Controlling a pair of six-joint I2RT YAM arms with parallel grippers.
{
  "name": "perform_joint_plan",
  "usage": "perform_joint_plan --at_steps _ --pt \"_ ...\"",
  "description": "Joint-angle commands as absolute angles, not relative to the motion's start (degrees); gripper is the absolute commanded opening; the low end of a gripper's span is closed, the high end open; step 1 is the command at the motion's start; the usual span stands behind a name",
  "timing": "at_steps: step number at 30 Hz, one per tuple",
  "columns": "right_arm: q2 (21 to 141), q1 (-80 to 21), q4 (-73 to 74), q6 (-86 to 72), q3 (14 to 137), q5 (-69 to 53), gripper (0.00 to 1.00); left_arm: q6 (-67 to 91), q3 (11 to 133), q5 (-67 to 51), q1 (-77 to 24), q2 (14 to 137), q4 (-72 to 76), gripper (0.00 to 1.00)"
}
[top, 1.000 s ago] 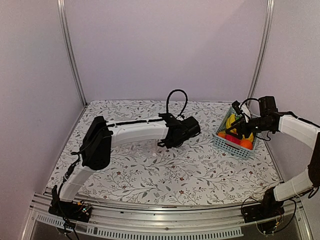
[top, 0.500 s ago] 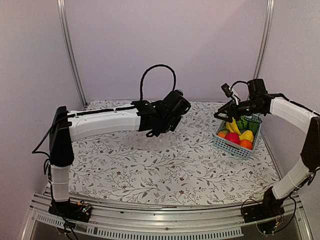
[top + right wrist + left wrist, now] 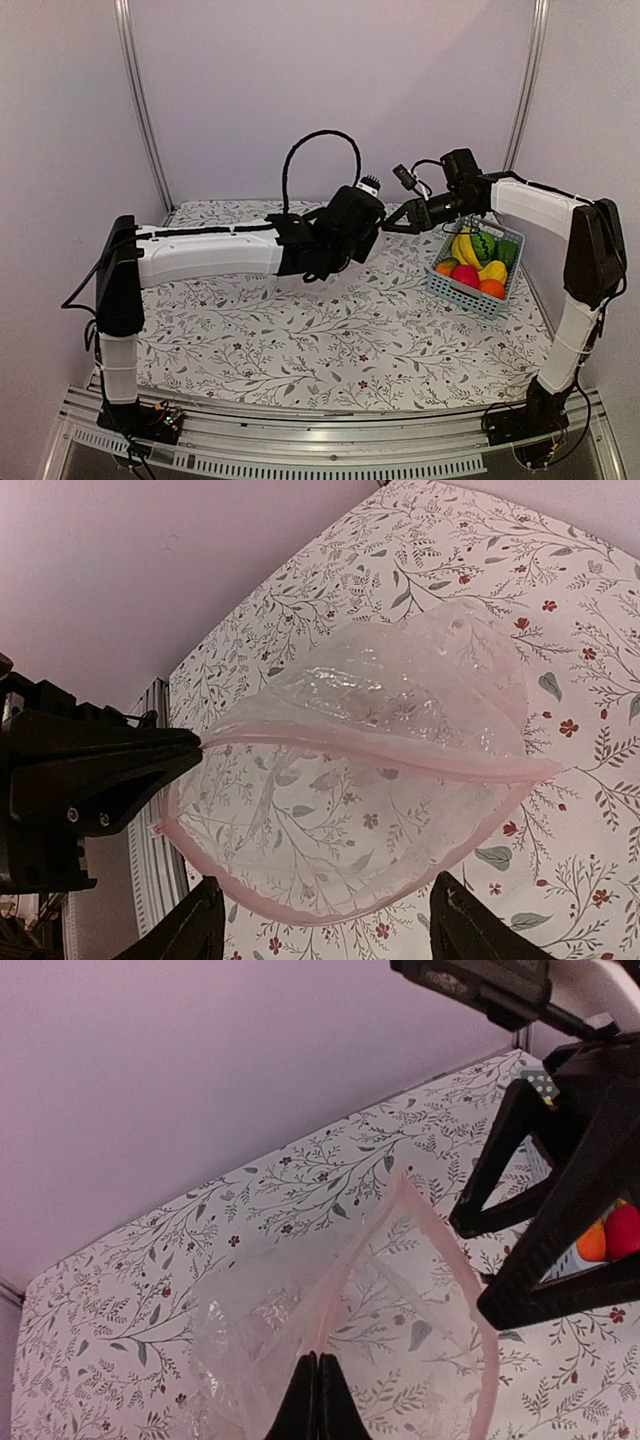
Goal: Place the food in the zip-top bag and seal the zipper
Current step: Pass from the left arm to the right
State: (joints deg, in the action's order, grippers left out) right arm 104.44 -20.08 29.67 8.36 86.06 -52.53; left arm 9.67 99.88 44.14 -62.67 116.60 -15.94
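My left gripper (image 3: 317,1400) is shut on the pink zipper (image 3: 345,1275) at the mouth edge of the clear zip-top bag (image 3: 250,1330) and holds it up above the table. The bag's mouth (image 3: 350,810) gapes open toward my right gripper (image 3: 325,920), which is open and empty just in front of it. In the top view the left gripper (image 3: 320,268) and right gripper (image 3: 392,222) are close together at mid-table; the bag barely shows there. The food (image 3: 478,262), with bananas and red, orange and green pieces, lies in the basket.
The light-blue slotted basket (image 3: 462,292) stands at the right side of the floral-patterned table (image 3: 330,350). Metal posts and pale walls close in the back and sides. The left arm's cable loops above its wrist (image 3: 320,150).
The left arm has swung up and lifted the bag off the table. The right gripper has left the basket and moved left to the bag's mouth, carrying nothing.
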Motion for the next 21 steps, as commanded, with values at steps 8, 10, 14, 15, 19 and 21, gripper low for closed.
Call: perform_joint_plan --at_steps 8,10,14,15,19,21 --pt "112.6 -21.8 30.0 0.5 90.4 -53.1 0.61 10.2 97.7 43.9 -65.3 114.2 -12.9 0.0" --pt "114.4 -21.8 30.6 0.4 91.6 -53.0 0.58 10.3 97.2 44.3 -65.5 113.8 -12.9 0.0" --pt "116.7 -21.9 30.9 -0.5 92.8 -54.6 0.34 10.3 95.9 44.5 -65.5 113.4 -12.9 0.0" --pt "116.5 -21.8 30.5 -1.5 92.6 -55.2 0.25 10.3 95.8 44.5 -65.5 113.6 -12.9 0.0" --pt "113.8 -21.8 27.7 -2.4 90.5 -53.9 0.07 11.5 96.7 42.7 -65.5 115.1 -14.4 0.0" --pt "111.7 -21.8 26.0 -3.1 88.8 -51.8 0.01 13.1 96.7 41.3 -65.5 115.8 -14.5 0.1"
